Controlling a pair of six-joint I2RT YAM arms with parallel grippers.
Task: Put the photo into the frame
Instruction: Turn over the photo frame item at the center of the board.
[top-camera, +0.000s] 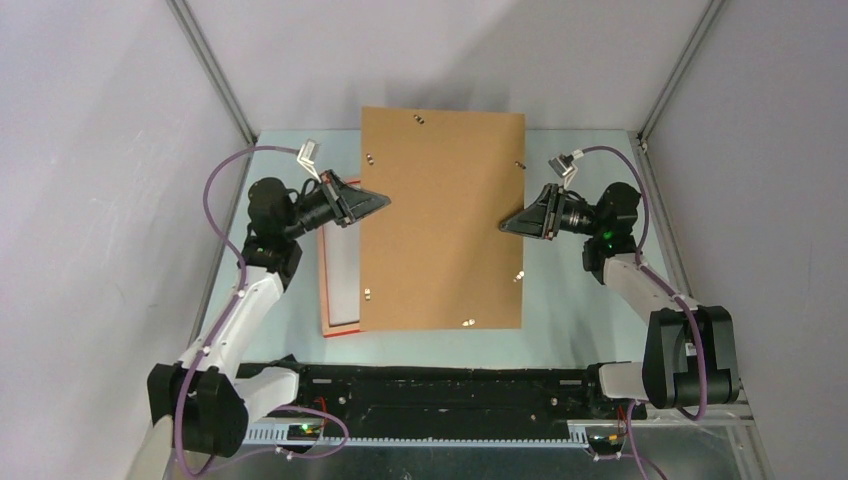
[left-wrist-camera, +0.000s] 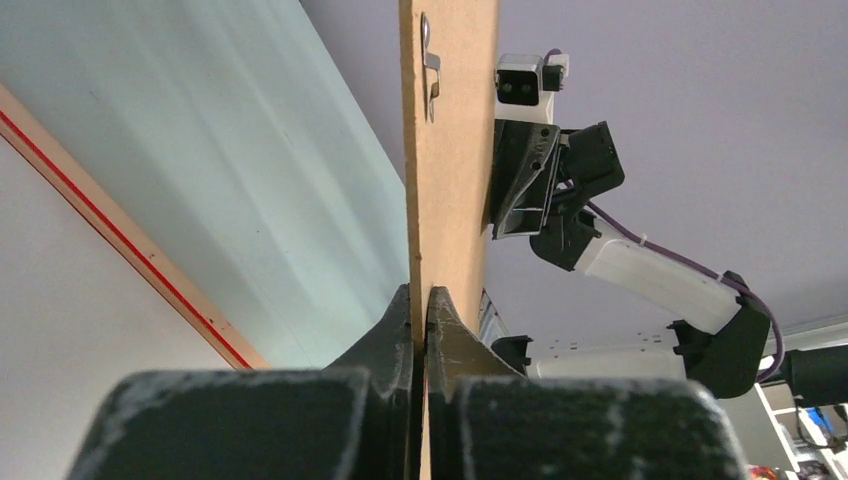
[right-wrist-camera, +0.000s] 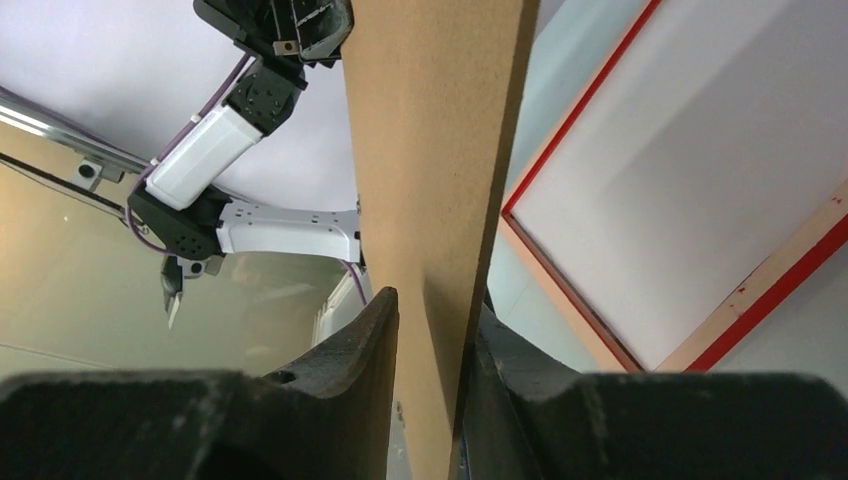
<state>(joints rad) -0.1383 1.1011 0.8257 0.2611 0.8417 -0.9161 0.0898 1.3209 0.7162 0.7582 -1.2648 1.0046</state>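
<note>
Lying under board (top-camera: 442, 220): red-rimmed frame (top-camera: 342, 327), white inside.

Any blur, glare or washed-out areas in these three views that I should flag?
Top external: sharp and evenly lit, no glare on the flat brown backing board. Left wrist: the left gripper in the foreground is blurred, and the pale teal table shows a streaky sheen. Right wrist: the right gripper is likewise soft, and the red-edged rectangular frame reads near white inside, without detail.

Most of the frame (top-camera: 338, 262) — out of sight beneath the backing board (top-camera: 441, 220)
</note>
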